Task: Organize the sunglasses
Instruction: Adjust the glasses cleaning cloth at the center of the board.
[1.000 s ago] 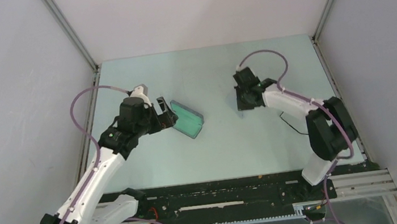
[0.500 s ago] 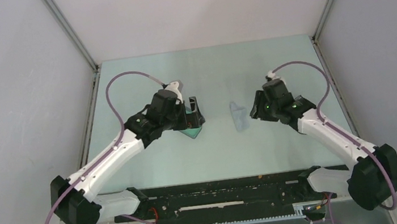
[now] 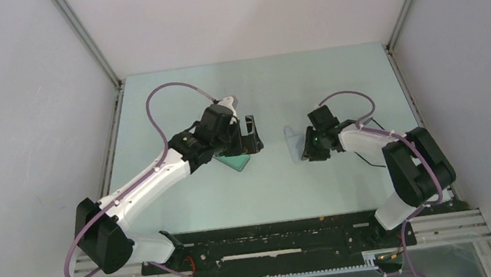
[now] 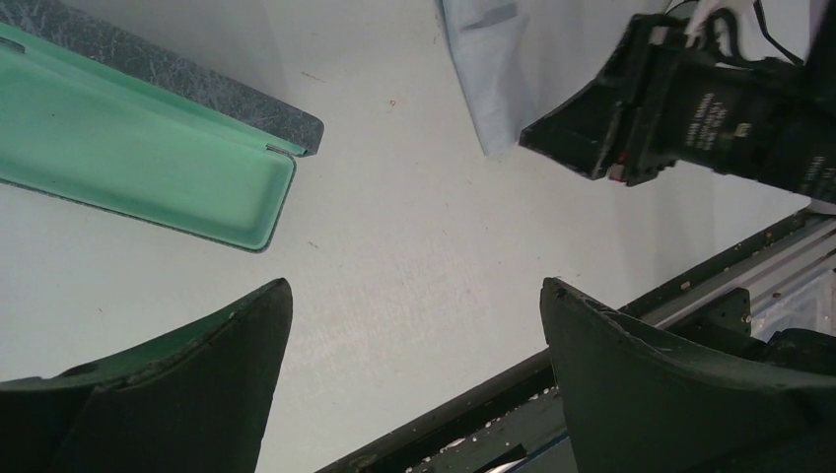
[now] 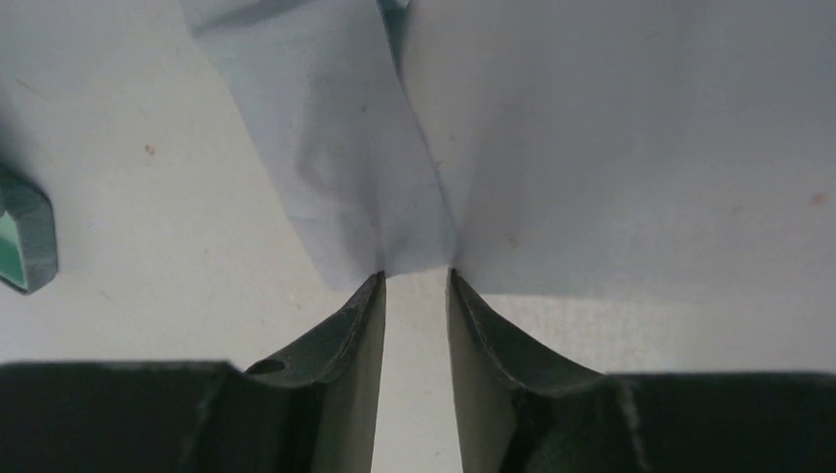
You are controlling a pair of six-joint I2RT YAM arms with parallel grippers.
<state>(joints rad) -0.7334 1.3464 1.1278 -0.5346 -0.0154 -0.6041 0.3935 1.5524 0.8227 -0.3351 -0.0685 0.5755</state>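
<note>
Top external, left hand (image 3: 252, 137) spread beside case (image 3: 235, 161), right hand (image 3: 306, 151) narrowly parted at cloth (image 3: 292, 140) edge

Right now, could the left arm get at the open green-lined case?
Probably yes. The left tool hangs wide open close by the case, which lies open with nothing over it. The right tool is off at the cloth, out of the way.

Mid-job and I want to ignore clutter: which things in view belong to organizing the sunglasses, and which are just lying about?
Belong to the job:
- sunglasses, only partly visible
- open case, green lining up
- cloth

Just there:
- only rig fittings, such as the black rail at the table's near edge
</note>
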